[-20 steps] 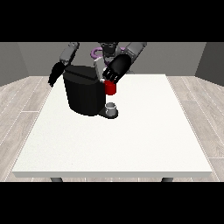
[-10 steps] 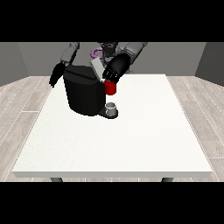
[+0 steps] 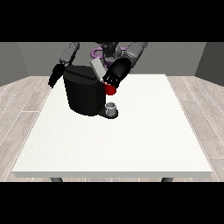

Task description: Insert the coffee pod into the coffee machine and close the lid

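- Spanning most of the view, the white surface [image 3: 131, 144] carries the coffee machine [image 3: 83, 94], which stands towards the far side of it, in front of the robot [image 3: 109, 49]
- the coffee machine is a black block with a grey lid [image 3: 98, 68] raised and tilted over its top
- the hand at the view's right [image 3: 116, 74] hangs right beside the machine's upper front corner, just under the raised lid; its fingers point down towards the machine, and whether they are spread or pinching anything cannot be told
- the hand at the view's left [image 3: 55, 75] hangs beside the machine's other side, apart from it; how its fingers lie cannot be told
- a red thing at the machine [image 3: 110, 89] shows just below the hand at the view's right
- a small grey cup [image 3: 112, 107] stands on the machine's base, under the red thing
- the coffee pod does not show plainly anywhere near the machine
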You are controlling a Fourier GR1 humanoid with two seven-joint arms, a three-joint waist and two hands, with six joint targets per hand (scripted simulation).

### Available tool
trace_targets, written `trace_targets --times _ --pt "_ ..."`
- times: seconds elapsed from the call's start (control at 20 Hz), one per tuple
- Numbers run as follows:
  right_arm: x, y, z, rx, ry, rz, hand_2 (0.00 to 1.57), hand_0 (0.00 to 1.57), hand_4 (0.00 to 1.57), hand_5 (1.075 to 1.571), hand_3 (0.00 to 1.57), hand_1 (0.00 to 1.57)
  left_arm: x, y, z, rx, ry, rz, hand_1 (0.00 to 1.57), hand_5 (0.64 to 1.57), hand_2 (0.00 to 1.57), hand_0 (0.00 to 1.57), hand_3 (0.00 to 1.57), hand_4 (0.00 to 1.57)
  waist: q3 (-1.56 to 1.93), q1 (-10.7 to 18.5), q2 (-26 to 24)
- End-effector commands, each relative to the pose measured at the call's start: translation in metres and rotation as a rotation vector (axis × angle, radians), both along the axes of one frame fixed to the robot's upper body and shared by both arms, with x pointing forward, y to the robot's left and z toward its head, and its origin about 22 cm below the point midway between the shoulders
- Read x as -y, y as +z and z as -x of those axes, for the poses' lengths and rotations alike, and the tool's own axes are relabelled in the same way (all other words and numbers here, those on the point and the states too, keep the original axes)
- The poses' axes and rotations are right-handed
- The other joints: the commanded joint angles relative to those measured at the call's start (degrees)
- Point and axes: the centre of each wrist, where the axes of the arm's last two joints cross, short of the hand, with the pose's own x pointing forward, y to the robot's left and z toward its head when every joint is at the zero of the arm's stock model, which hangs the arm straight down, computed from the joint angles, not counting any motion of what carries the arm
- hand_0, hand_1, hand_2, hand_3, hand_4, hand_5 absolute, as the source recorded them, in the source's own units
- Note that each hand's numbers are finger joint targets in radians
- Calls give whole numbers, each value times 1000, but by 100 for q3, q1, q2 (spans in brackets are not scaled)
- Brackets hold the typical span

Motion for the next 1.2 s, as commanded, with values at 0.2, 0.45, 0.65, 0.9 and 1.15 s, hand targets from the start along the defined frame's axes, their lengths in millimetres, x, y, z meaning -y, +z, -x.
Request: trace_targets --times 0.2,0.45,0.65,0.9,1.15 --pt "7 -2 -6 7 -15 15 0 0 99 1571 0 0 21 11 -1 57 -41 43 1247 1571 1211 1247 957 0 -9 58 34" --pt "-1 20 -7 78 21 28 0 0 218 1571 0 0 -9 21 2 131 -7 31 1224 1571 1202 1224 978 0 -11 -256 421" --pt "-2 26 -15 54 7 28 0 0 185 1571 0 0 1 30 3 146 -54 5 1222 1571 1174 1222 886 0 -10 -30 321" --pt "4 -7 -6 2 -17 18 0 0 173 1571 0 0 26 0 -1 130 -63 -62 925 1571 982 925 695 0 -7 56 92" --pt "-2 19 -6 34 2 55 0 0 152 1571 0 0 -30 17 5 184 3 -85 0 1571 668 0 537 0 -12 -141 284"
